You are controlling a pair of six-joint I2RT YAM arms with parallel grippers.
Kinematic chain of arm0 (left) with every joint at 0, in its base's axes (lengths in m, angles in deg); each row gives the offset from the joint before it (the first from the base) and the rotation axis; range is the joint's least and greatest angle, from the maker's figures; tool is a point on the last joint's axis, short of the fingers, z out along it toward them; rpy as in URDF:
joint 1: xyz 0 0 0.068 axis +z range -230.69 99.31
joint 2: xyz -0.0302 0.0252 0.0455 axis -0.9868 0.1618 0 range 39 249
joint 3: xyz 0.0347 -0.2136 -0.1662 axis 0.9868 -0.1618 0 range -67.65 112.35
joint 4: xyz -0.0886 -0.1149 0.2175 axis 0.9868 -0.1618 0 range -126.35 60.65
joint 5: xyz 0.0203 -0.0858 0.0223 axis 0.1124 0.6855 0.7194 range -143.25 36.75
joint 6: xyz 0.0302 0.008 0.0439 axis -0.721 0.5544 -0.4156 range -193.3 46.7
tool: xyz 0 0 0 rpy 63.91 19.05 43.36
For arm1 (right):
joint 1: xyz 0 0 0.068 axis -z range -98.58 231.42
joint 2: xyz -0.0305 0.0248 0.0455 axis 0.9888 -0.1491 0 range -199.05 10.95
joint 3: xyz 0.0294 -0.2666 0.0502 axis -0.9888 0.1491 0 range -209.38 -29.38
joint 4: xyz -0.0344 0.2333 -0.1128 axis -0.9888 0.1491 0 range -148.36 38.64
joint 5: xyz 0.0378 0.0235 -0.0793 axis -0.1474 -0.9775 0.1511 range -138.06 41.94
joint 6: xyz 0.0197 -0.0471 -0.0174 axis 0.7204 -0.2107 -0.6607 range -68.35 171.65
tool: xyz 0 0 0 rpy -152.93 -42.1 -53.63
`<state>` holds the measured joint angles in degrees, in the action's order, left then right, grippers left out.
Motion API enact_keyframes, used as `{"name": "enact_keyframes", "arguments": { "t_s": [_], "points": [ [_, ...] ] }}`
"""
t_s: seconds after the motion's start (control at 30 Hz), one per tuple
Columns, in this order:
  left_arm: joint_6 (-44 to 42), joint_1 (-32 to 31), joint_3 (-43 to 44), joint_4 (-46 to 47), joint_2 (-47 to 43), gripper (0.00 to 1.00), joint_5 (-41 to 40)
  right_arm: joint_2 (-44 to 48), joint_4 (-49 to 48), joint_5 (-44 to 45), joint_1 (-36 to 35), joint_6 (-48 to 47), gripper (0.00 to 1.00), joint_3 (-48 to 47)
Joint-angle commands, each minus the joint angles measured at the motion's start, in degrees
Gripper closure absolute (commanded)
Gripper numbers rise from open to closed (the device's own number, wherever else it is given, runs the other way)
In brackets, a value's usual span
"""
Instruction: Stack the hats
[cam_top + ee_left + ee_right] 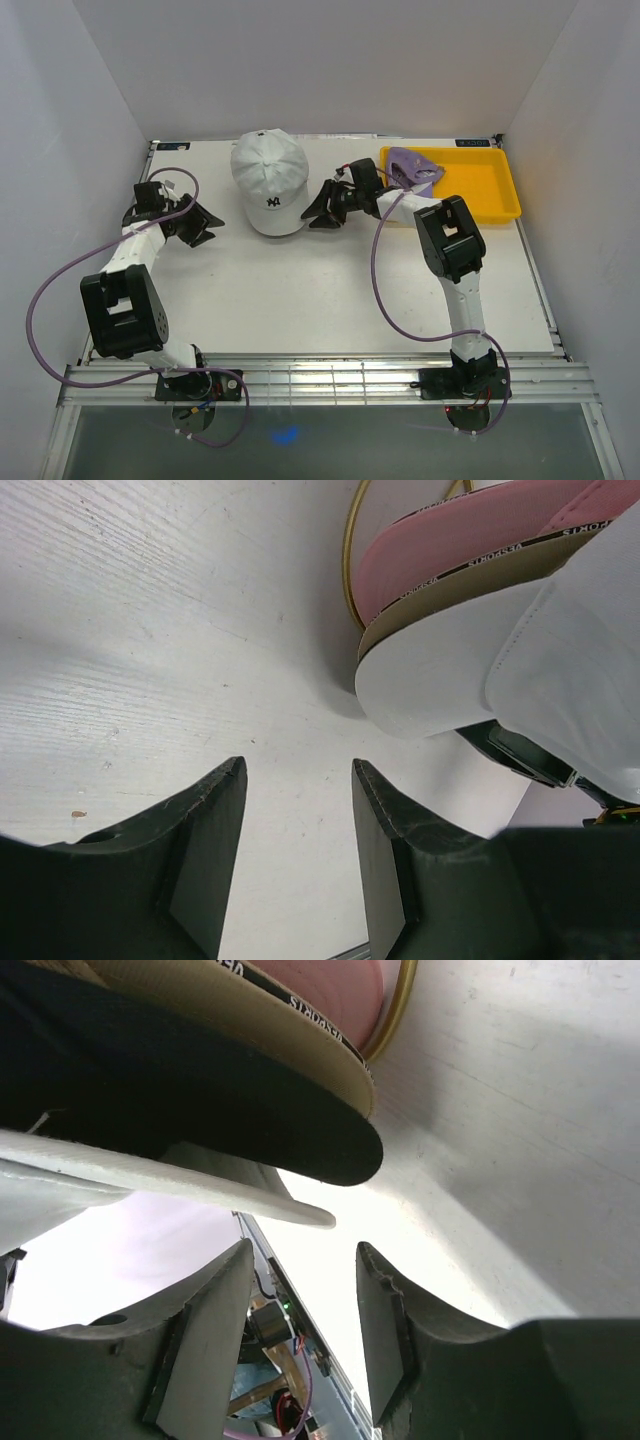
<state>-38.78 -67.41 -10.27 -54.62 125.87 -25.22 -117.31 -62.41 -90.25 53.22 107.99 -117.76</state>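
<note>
A white cap with a dark logo [268, 180] tops a stack of caps at the table's back middle. In the left wrist view the stacked brims show: pink [470, 550], tan [470, 588], white [440, 670]. In the right wrist view the pink [330, 985], tan [200, 1000], black [200, 1090] and white [150, 1175] layers show. A purple cap [412, 165] lies in the yellow tray [490, 190]. My left gripper [210, 226] [298, 770] is open and empty, just left of the stack. My right gripper [316, 210] [300, 1250] is open and empty, just right of it.
A thin golden ring [350, 560] lies on the table under the stack; it also shows in the right wrist view [395, 1010]. White walls close in the table on three sides. The yellow tray sits at the back right corner.
</note>
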Motion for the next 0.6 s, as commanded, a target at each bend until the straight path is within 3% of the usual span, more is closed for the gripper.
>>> {"name": "enact_keyframes", "arguments": {
  "t_s": [0.0, 0.57],
  "points": [
    [-0.1, -0.1, 2.4, -0.2, -2.8, 0.43, 1.5, 2.1, 2.4, 1.1, -0.4, -2.5, 0.49, -3.6],
    [2.2, -2.7, 9.2, 0.8, -4.8, 0.42, 2.2, 12.2, 13.7, 6.2, 0.2, -10.2, 0.46, -7.7]
  ]
}}
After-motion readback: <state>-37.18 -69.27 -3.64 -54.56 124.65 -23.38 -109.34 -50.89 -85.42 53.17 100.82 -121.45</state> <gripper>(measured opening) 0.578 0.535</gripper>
